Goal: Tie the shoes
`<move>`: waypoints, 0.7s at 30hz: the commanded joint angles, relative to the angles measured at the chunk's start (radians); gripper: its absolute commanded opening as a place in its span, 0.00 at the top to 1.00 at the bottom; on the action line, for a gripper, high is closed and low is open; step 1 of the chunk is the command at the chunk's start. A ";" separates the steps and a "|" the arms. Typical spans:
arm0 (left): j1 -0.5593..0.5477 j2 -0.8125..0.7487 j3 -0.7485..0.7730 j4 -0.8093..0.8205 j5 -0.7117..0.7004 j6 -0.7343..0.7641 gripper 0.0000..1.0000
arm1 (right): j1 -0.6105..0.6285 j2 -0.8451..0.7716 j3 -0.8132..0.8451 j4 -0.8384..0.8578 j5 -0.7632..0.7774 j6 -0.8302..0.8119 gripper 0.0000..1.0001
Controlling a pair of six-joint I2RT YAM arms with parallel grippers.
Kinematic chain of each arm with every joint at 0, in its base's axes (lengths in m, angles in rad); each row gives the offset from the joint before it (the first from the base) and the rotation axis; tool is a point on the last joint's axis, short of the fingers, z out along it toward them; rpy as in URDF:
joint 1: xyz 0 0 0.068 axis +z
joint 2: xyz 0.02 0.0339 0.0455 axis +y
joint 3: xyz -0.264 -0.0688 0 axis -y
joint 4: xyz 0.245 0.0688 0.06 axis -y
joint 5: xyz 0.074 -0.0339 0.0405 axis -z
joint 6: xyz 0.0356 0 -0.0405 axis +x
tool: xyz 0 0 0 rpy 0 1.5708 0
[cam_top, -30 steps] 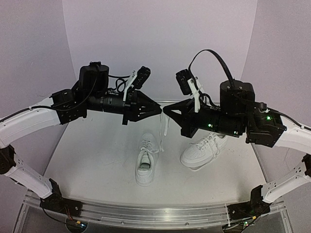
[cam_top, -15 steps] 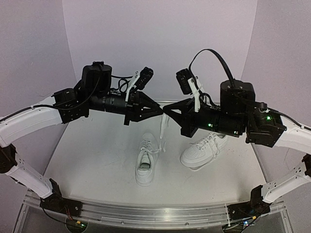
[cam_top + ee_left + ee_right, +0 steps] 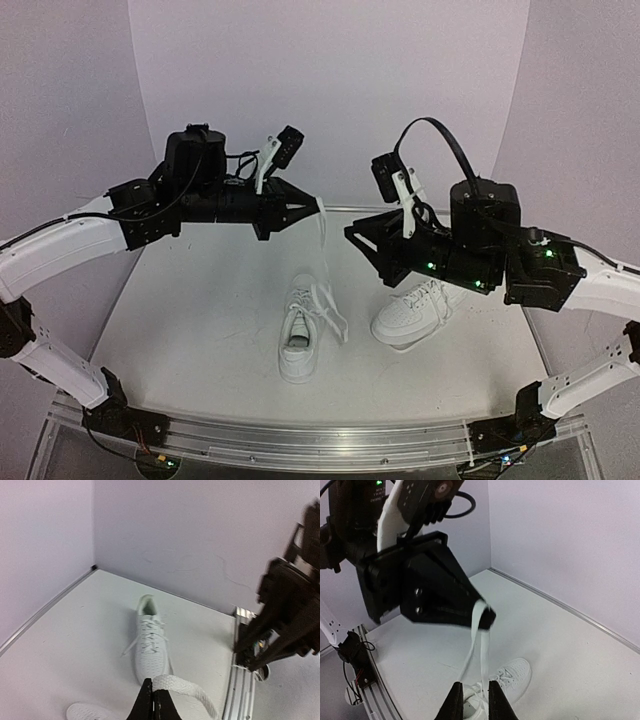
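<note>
Two white shoes lie on the table: one (image 3: 298, 340) in the middle, heel toward me, and another (image 3: 418, 312) to its right. A long white lace (image 3: 324, 250) rises from the middle shoe to my left gripper (image 3: 318, 207), which is shut on its end high above the table. The left wrist view shows the jaws (image 3: 152, 692) pinched on the lace (image 3: 186, 687), with the shoe (image 3: 150, 647) below. My right gripper (image 3: 351, 236) hangs a short way to the right, slightly open and holding nothing. In the right wrist view, the lace (image 3: 481, 645) hangs beyond its parted fingers (image 3: 455, 704).
Pale walls close in the back and both sides. An aluminium rail (image 3: 300, 440) with the arm bases runs along the near edge. The right arm's dark body (image 3: 287, 620) is close beside the left gripper.
The two grippers were tip to tip on the lace. The left one has shut on it and lifted it; the right one has opened, let go and drawn back to the right.
</note>
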 commanded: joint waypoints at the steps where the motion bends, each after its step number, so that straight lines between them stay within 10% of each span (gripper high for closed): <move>1: 0.051 -0.045 0.050 -0.020 -0.264 -0.094 1.00 | -0.001 -0.065 -0.048 0.007 0.170 0.046 0.83; 5: 0.110 -0.044 0.082 -0.123 -0.518 -0.168 1.00 | -0.003 -0.102 -0.085 -0.018 0.261 0.074 0.83; 12: 0.298 -0.125 -0.019 -0.224 -0.738 -0.333 1.00 | -0.004 -0.125 -0.177 -0.048 0.251 0.137 0.55; 21: 0.347 -0.238 -0.224 -0.350 -0.796 -0.421 1.00 | -0.019 -0.015 -0.269 -0.154 0.093 0.318 0.47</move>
